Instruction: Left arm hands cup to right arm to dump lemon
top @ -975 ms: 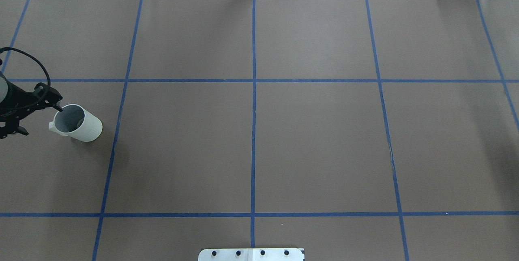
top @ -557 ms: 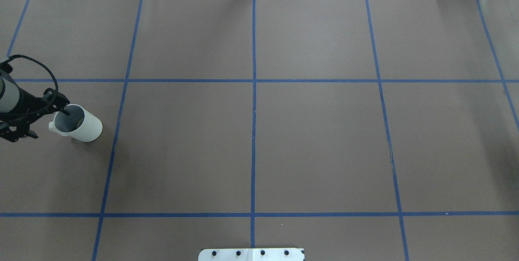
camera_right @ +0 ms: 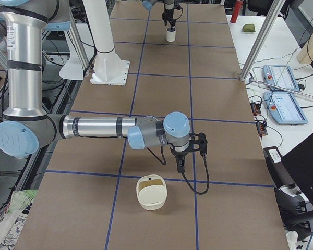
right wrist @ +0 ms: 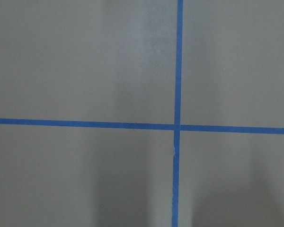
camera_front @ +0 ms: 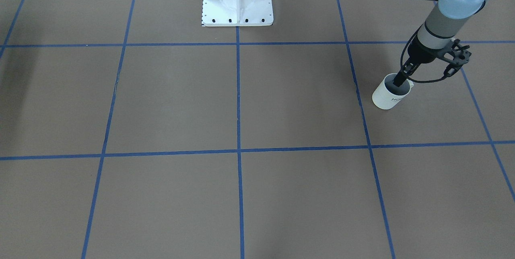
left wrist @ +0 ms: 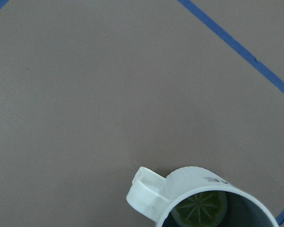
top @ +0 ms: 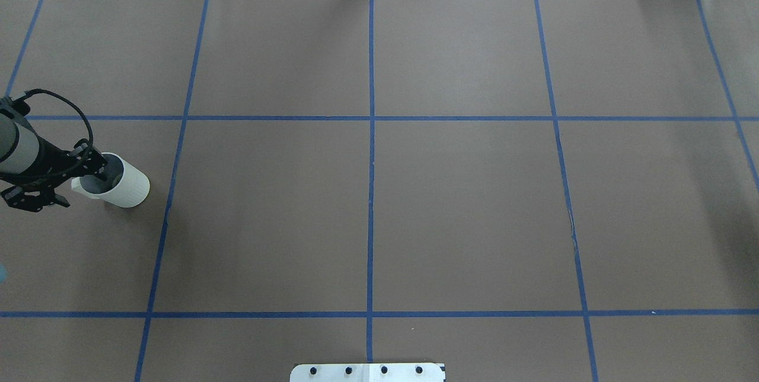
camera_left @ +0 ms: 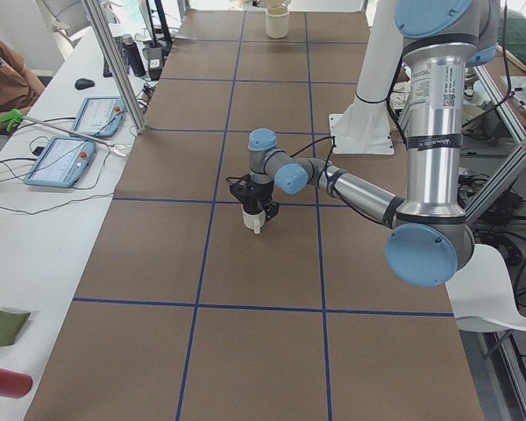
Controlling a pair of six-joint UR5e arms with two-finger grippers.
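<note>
The step in hand is the first one: the left arm's pick-up. The white cylindrical ceramic cup (camera_front: pixel 387 97), with a loop handle and black lettering on its side, stands upright on the brown paper-covered desk (top: pixel 462 204), which is crossed by blue tape lines (top: pixel 371 192). The black two-fingered left claw (camera_front: pixel 400 79) hangs over the cup's mouth. One finger reaches down into the grey inside, close to the wall. I cannot make out the other finger, but the claw is still apart, closing and not yet pinched on the wall. The cup's base rests on the desk, so it is not yet lifted. The left wrist view looks into the cup, where the small round yellow-green lemon slice (left wrist: pixel 199 208) lies flat on the bottom.

The black right claw (camera_right: pixel 180 167) is well apart from the cup, toward the opposite end of the desk, and points downward. It shows in only one side view, which reveals that it is spread. Near it, also far from the cup, sits a cream rounded plastic tub (camera_right: pixel 151 194), probably where the lemon is to be tipped.

As I judge it, the next move calls for a firm pinch on the wall. A level lift should follow, so the lemon does not spill, and then a carry toward the right claw with a free part of the cup offered for it to take.
</note>
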